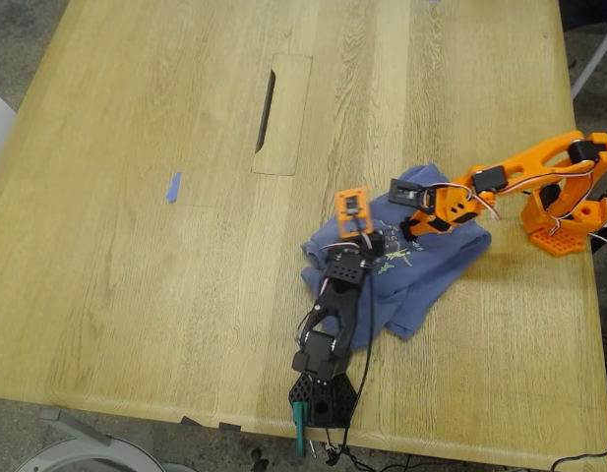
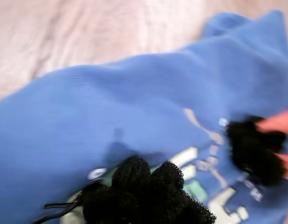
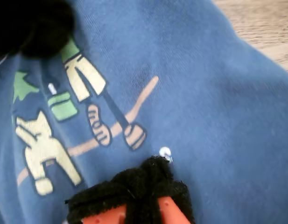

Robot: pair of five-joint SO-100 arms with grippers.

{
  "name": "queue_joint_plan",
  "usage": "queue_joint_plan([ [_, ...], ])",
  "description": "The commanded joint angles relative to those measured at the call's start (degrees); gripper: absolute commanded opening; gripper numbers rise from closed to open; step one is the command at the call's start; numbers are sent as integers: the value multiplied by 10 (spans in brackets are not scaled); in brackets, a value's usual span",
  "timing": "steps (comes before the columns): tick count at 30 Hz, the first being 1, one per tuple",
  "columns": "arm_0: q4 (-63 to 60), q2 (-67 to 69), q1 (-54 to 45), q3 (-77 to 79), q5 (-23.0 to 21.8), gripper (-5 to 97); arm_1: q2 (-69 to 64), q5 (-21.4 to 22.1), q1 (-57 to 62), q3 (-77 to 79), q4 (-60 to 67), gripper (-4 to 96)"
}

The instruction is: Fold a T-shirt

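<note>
The slate-blue T-shirt (image 1: 436,261) lies crumpled in a loose heap on the wooden table, right of centre in the exterior view, with its cartoon print (image 1: 392,258) facing up. My first gripper (image 1: 374,241), on the black arm, has its black foam pads (image 2: 134,175) together against the fabric (image 2: 111,102) beside the print. My second gripper (image 1: 409,231), on the orange arm, has its pads (image 3: 151,170) together on the shirt (image 3: 204,93) just past the print (image 3: 64,116). The two grippers are close to each other. No fabric shows between either pair of pads.
A small blue tape scrap (image 1: 172,187) lies on the table at the exterior view's left. A rectangular hatch with a slot (image 1: 283,113) sits behind the shirt. The orange arm's base (image 1: 564,221) is at the right edge, the black arm's base (image 1: 323,393) at the front edge.
</note>
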Motion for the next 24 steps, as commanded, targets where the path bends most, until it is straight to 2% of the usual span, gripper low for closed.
queue_joint_plan([
  [1, -22, 40, -51, 9, -3, 0, 67, 3, -4, 46, 6, 0],
  [10, -13, 108, -160, 66, -4, 0, 290, 4, 11, 195, 116, 0],
  [15, 20, 142, -187, 21, -4, 0, 403, 4, 29, 237, 196, 0],
  [24, 129, 171, -178, -121, 3, 0, 405, -7, 76, 141, 246, 0],
])
